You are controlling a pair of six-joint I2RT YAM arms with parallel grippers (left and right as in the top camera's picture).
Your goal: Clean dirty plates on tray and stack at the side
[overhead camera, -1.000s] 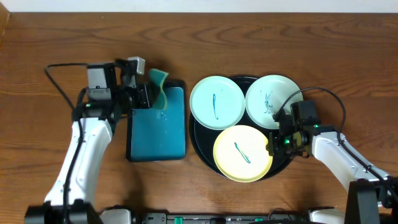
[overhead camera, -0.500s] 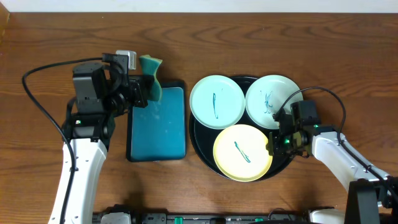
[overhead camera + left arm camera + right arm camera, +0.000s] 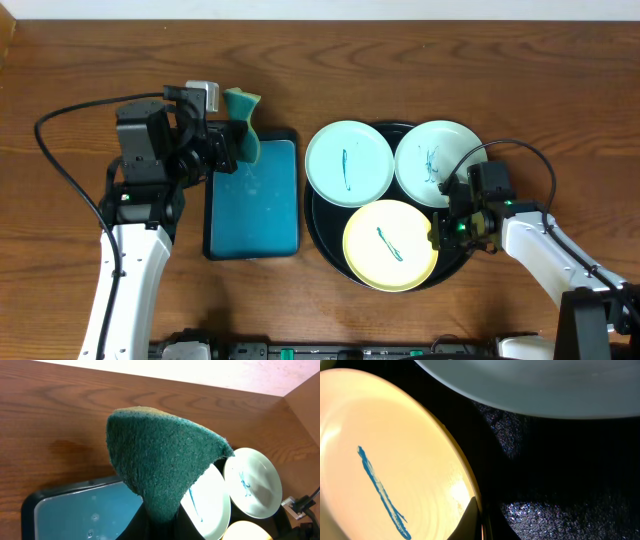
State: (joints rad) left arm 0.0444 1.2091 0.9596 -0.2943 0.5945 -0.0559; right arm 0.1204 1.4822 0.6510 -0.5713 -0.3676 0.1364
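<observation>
Sponge (image 3: 246,130) clamped in left fingers (image 3: 228,150) above teal tray (image 3: 252,215), poised for wiping; right fingers (image 3: 445,228) pinched on yellow plate (image 3: 390,245) rim, seemingly steadying it beside scribbled mint plates (image 3: 348,163) on black tray (image 3: 322,240).

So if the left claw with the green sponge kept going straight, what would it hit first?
Likely the nearer mint plate on the black tray, though the left gripper may pass above it; height is unclear.

Readable text, labels, brands, numbers, signs: none that I can make out. Teal scribbles (image 3: 345,168) on my plates (image 3: 365,148): no letters.
</observation>
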